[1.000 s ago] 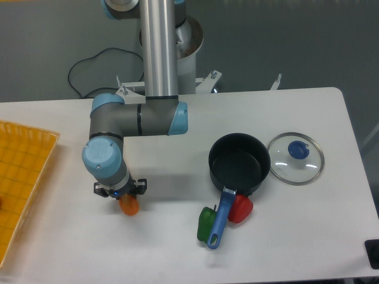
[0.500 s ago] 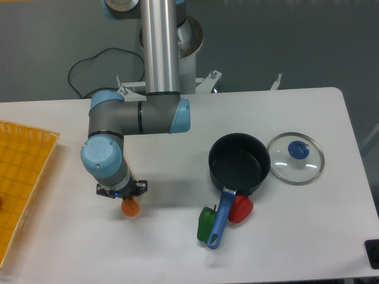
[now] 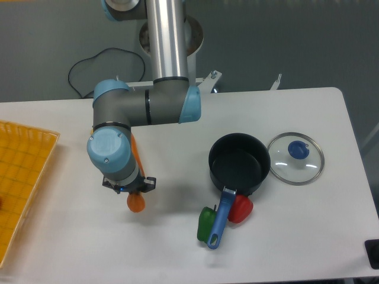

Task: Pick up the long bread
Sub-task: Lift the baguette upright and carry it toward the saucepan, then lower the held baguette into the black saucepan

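The long bread [image 3: 137,202] is an orange toy baguette. Its rounded lower end pokes out below my wrist, and a strip of its upper part shows beside the wrist at the long bread's far side [image 3: 135,152]. My gripper [image 3: 129,188] sits over its middle at the left-centre of the table, seen from above. The black jaws stand on either side of the bread and look shut on it. The fingertips themselves are hidden under the blue wrist. A soft shadow lies on the table just right of the bread.
A black pot [image 3: 239,161] with a blue handle [image 3: 219,220] stands right of centre. A green pepper [image 3: 205,223] and a red pepper [image 3: 241,209] lie by the handle. A glass lid [image 3: 296,158] is at the right, and a yellow tray [image 3: 21,177] at the left edge.
The arm has swung slightly right and up with the bread. More of the bread's length now shows beside the wrist, and its lower end has moved right.
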Robot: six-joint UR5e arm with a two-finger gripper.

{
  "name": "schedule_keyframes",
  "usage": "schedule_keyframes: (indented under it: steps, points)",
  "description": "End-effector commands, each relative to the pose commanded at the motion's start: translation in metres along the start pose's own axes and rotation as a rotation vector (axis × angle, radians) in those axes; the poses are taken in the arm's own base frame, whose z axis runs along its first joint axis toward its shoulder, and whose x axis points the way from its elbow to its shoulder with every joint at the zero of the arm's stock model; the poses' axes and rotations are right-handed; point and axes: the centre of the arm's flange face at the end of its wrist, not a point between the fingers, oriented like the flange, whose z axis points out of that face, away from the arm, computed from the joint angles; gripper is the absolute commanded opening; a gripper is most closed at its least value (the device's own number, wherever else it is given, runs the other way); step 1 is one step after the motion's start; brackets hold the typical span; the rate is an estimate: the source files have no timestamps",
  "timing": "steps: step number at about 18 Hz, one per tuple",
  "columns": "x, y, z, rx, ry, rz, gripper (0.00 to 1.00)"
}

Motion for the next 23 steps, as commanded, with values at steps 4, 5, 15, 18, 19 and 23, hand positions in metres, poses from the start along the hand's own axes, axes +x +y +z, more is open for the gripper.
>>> schedule_keyframes:
  steps: [4,5,15,18,19,23]
  points:
    - [-0.012,0.020,-0.031,-0.016,0.005,0.119,0.16]
    - [-0.021,0.024,-0.037,-0.008,0.004,0.140,0.16]
    - [-0.089,0.042,-0.070,0.046,-0.014,0.333,0.16]
    - [-0.107,0.055,-0.081,0.054,-0.015,0.408,0.16]
    - [-0.112,0.057,-0.082,0.060,-0.015,0.403,0.16]
    - [-0.143,0.067,-0.083,0.065,-0.013,0.420,0.16]
